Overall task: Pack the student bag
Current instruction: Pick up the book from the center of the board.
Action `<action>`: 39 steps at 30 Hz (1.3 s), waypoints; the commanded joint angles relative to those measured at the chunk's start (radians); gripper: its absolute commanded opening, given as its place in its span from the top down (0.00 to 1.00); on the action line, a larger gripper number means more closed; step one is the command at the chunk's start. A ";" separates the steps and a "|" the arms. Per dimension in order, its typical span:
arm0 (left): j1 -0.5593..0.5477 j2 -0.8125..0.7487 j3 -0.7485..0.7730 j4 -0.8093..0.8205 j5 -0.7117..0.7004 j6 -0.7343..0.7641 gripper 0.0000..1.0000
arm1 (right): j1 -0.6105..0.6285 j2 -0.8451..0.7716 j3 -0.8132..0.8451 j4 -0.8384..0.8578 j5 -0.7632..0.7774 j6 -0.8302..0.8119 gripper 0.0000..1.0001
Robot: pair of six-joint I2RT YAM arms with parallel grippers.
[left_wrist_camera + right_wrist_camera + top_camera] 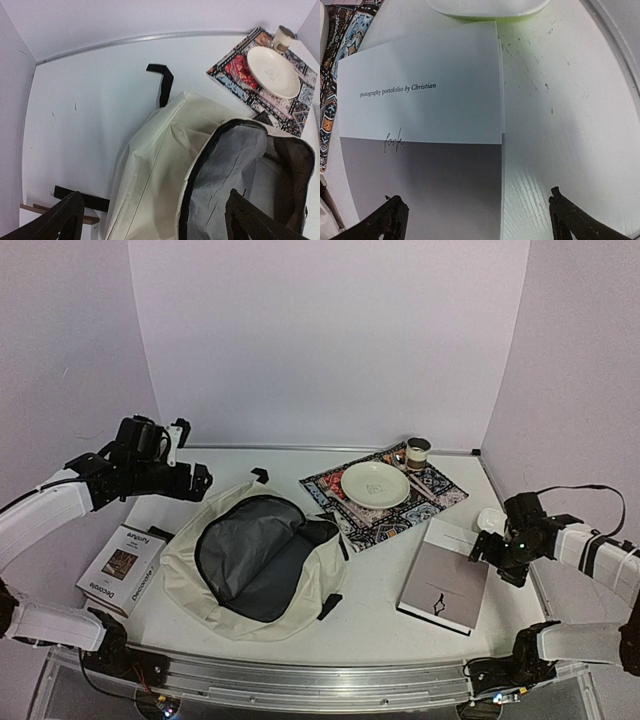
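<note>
At the middle of the counter (375, 580): the student bag (255, 560) lies flat with its main zip open, mouth up, grey lining showing.
Inside the bag: only lining and a dark inner panel are visible; no packed item can be seen.
Done so far: by my reading, nothing beyond the bag lying open and ready.
Left to pack: probably the portfolio book (445, 585), on the counter to the bag's right, and the Decorate book (122, 568), at the bag's left.
Uncertain: I cannot tell whether the plate (375, 484) and cup (417, 453) on the patterned mat (445, 488) are meant for the bag.
Left gripper (155, 215): jaws spread wide and empty, hanging above the bag's far left side, touching nothing.
Right gripper (475, 197): jaws spread wide and empty, poised over the right edge of the portfolio book; no contact shows.
</note>
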 commanded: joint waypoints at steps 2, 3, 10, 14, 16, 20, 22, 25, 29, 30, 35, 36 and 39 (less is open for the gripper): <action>0.004 -0.027 -0.006 0.101 -0.003 0.002 0.00 | -0.072 0.000 -0.105 0.174 -0.220 0.042 0.04; 0.004 -0.028 -0.009 0.104 0.002 0.002 0.00 | -0.082 0.001 -0.128 0.207 -0.248 0.049 0.07; 0.004 -0.020 -0.021 0.117 0.029 0.007 0.01 | -0.116 -0.015 -0.192 0.303 -0.342 0.055 0.32; 0.005 -0.005 -0.016 0.117 0.084 0.009 0.02 | -0.122 -0.042 -0.214 0.332 -0.396 0.047 0.49; 0.005 0.002 -0.014 0.117 0.108 0.005 0.03 | -0.122 -0.059 -0.227 0.356 -0.428 0.052 0.54; 0.004 0.019 0.000 0.117 0.205 -0.019 0.07 | -0.122 -0.079 -0.251 0.405 -0.472 0.064 0.65; 0.004 0.029 0.008 0.119 0.261 -0.041 0.09 | -0.122 -0.079 -0.260 0.430 -0.488 0.069 0.66; 0.004 0.045 0.012 0.125 0.348 -0.078 0.11 | -0.123 -0.065 -0.276 0.463 -0.493 0.069 0.70; 0.001 0.050 -0.004 0.146 0.434 -0.141 0.12 | -0.123 -0.022 -0.302 0.539 -0.516 0.090 0.70; -0.003 0.049 -0.014 0.161 0.445 -0.159 0.12 | -0.123 -0.012 -0.309 0.563 -0.520 0.095 0.70; -0.041 0.048 -0.045 0.209 0.451 -0.227 0.12 | -0.123 0.033 -0.326 0.643 -0.532 0.114 0.70; -0.054 0.051 -0.046 0.213 0.448 -0.235 0.13 | -0.123 0.044 -0.328 0.655 -0.534 0.115 0.70; -0.090 0.063 -0.043 0.227 0.435 -0.260 0.14 | -0.123 0.073 -0.335 0.704 -0.563 0.124 0.75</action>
